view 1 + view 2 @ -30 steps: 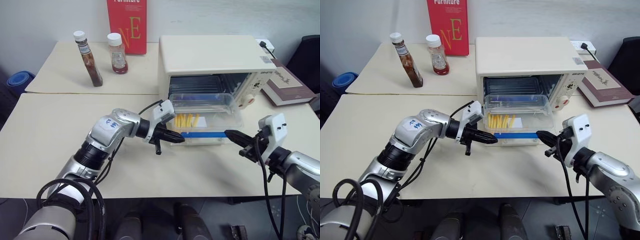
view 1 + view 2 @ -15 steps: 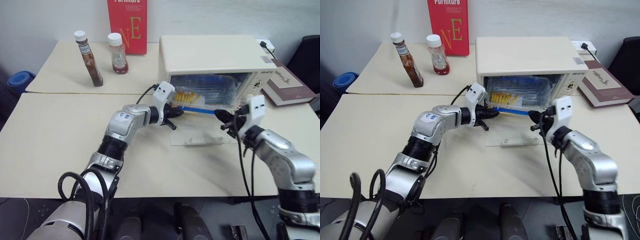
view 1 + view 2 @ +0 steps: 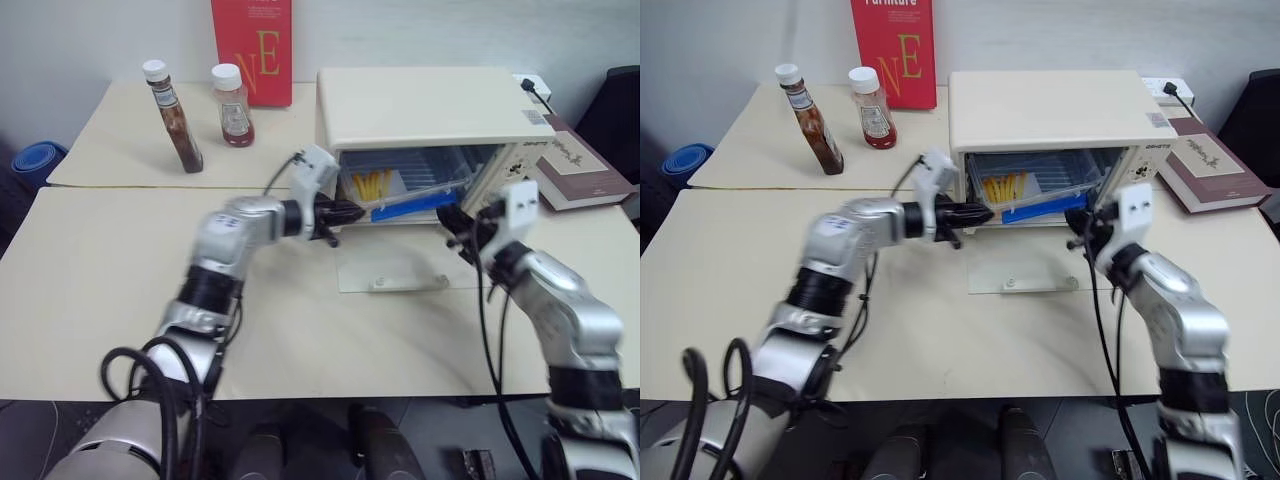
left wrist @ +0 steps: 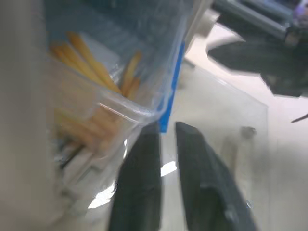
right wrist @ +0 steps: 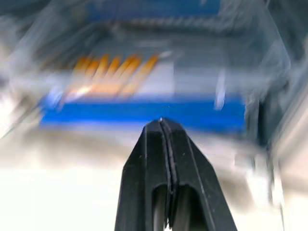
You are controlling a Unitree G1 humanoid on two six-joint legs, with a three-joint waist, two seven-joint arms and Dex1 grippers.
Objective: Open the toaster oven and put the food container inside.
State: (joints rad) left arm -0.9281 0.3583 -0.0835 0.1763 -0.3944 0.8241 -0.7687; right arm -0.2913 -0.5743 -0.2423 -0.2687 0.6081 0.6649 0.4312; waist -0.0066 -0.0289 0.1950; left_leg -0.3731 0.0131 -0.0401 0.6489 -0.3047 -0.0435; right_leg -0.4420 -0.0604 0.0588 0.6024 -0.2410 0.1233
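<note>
Left pincer (image 4: pixel 166 139) slightly apart at the food container's (image 3: pixel 1025 187) near-left corner; right pincer (image 5: pixel 161 126) pressed together at its blue clip side. Toaster oven (image 3: pixel 1050 110) door is down flat on the worktop (image 3: pixel 730 270), and the container sits tilted, mostly inside the oven mouth. Left to do: seat it fully. Sauce bottles (image 3: pixel 805 120) and red book (image 3: pixel 892 50) stand well left of the oven, nothing blocking.

Toaster oven (image 3: pixel 1050 110) on counter (image 3: pixel 730 260), glass door (image 3: pixel 1025 268) folded down flat. Food container (image 3: pixel 1035 186) sits tilted inside cavity, blue clip toward front. Left claw (image 3: pixel 978 213) at container's left corner; right claw (image 3: pixel 1076 222) at right end. Two sauce bottles (image 3: pixel 810 118) stand behind left.
</note>
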